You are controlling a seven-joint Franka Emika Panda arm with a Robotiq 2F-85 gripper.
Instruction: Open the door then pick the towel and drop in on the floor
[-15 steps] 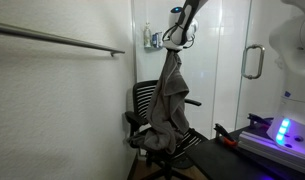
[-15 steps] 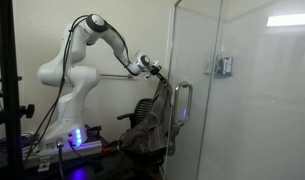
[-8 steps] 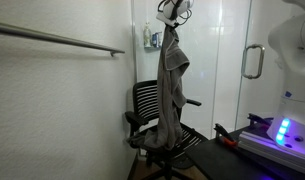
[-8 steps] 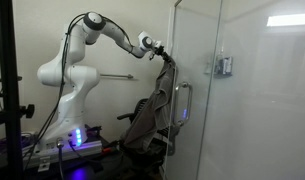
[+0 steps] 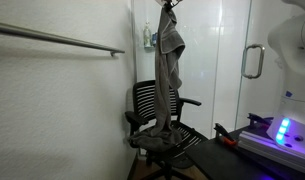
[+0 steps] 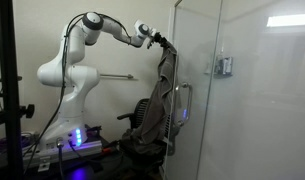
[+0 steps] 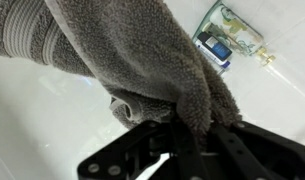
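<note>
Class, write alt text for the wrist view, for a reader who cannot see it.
A grey towel fills the upper frame, its bunched edge pinched between black fingers entering from below. Behind is a white surface, with a small rack of bottles at top right.

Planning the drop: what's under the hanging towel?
A black office chair; the towel hangs from the hand with its lower end on the seat. The floor below is partly visible.

Our arm [image 6: 77,55] is glossy white, chunky rounded segments with darker rings at the joints, a thin black cable [image 6: 54,100] trailing off it, plus a matte black gripper [image 7: 197,140] with small round holes.
</note>
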